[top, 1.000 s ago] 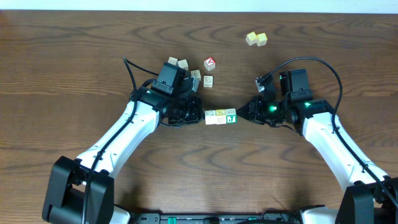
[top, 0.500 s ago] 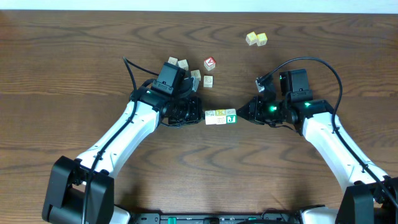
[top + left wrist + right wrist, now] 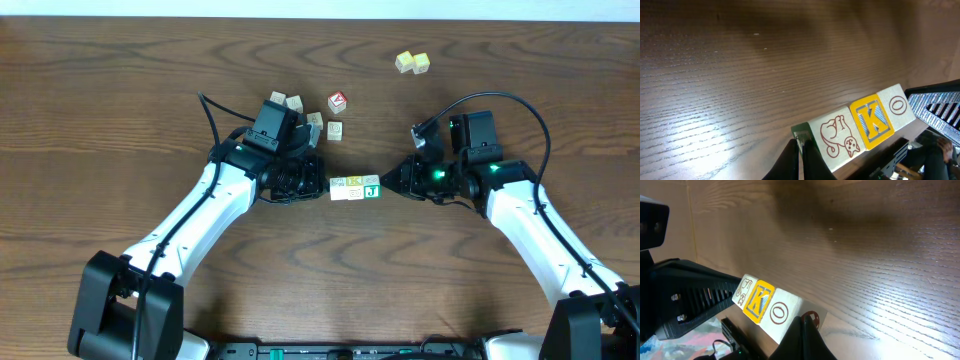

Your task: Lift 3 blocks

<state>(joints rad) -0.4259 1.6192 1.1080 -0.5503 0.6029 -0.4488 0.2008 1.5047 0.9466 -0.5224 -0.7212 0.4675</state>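
Note:
The three blocks form one row between my two grippers. In the overhead view they are a whitish one (image 3: 339,188), a yellow-faced one (image 3: 355,187) and one with a green J (image 3: 371,187). My left gripper (image 3: 325,186) is shut and its tip presses the row's left end. My right gripper (image 3: 386,185) is shut and presses the right end. The left wrist view shows the cat-drawing face (image 3: 837,140), the yellow K (image 3: 871,120) and the O (image 3: 896,106) beside my left gripper (image 3: 800,142). The right wrist view shows the K (image 3: 759,301) and the O (image 3: 781,312) at my right gripper (image 3: 804,320). Whether the row touches the table I cannot tell.
A red-faced cube (image 3: 338,101) and several whitish cubes (image 3: 334,130) lie just behind my left arm. A pair of pale yellow cubes (image 3: 411,63) sits at the back right. The brown wooden table (image 3: 120,100) stretches to all sides.

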